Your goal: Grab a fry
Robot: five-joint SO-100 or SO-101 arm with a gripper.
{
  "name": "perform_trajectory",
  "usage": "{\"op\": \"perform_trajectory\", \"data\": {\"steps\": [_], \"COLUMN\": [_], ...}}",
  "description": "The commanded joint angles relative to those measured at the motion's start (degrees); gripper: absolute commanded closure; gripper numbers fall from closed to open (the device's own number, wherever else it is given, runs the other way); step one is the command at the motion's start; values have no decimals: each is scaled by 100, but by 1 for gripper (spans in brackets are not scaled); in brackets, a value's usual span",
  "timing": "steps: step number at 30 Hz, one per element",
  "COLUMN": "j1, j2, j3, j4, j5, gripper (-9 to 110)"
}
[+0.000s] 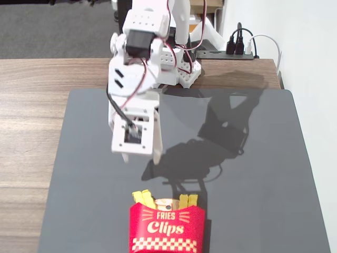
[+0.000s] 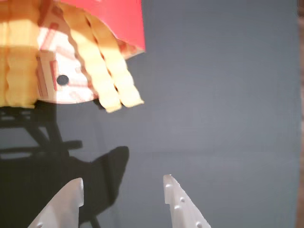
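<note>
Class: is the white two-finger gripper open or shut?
Open: in the wrist view the white gripper shows two fingertips apart, dark mat between, holding nothing.

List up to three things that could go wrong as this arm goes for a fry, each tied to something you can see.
1. The fries lie packed side by side in the red carton, so the open gripper may pinch two.
2. The carton looks light and lies free on the grey mat; a nudge could slide it.
3. The gripper hangs short of the fries and may close on nothing.

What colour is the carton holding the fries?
Red, with white lettering and a checked band; the carton shows best in the fixed view.
</note>
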Motion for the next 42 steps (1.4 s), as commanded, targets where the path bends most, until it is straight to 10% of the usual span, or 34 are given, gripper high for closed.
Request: {"op": "perform_trajectory", "data": {"steps": [1,42], "j1": [-158,-624], "j2": [-290,-2514], "j3": [-457,-2232], "j4": [-229,-606], "j5": [70,615], "gripper": [80,101]}}
